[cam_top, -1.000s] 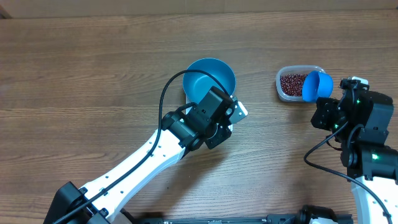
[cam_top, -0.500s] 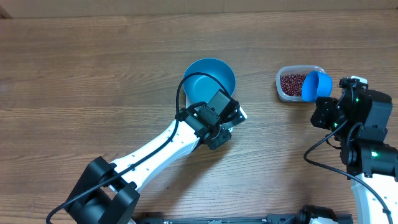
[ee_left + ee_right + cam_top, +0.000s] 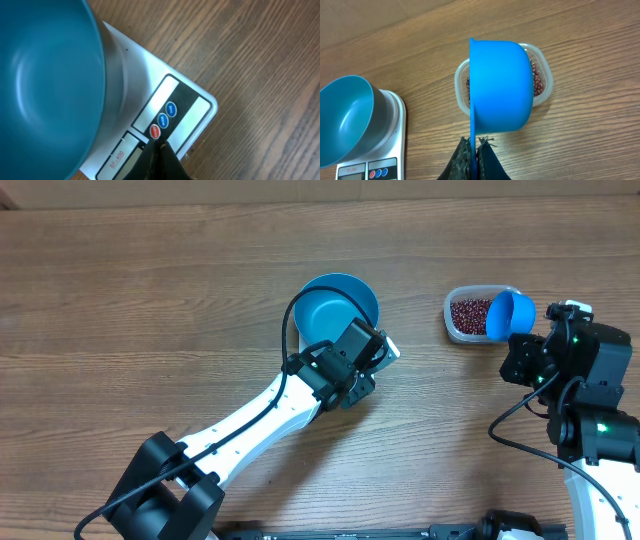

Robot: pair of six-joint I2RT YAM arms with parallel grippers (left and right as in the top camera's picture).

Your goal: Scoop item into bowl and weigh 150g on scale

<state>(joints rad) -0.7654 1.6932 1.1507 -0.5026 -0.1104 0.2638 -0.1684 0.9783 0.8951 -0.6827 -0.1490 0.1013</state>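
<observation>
1. Left arm's nudged in a bit since a second ago. Its left fingers (image 3: 161, 161), pressed together, sit right at the red button (image 3: 154, 132) on the scale (image 3: 145, 70), probably to zero it.
2. Empty bowl (image 3: 45, 85) sits on the scale.
3. Meanwhile right fingers (image 3: 460, 162) pinch the scoop (image 3: 500, 85) handle, parked over the tub (image 3: 459, 87) of beans (image 3: 538, 82) — ready to dig.

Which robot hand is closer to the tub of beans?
Right. The right gripper holds the blue scoop right at the tub; the left gripper is farther off, at the front of the scale carrying the blue bowl.
</observation>
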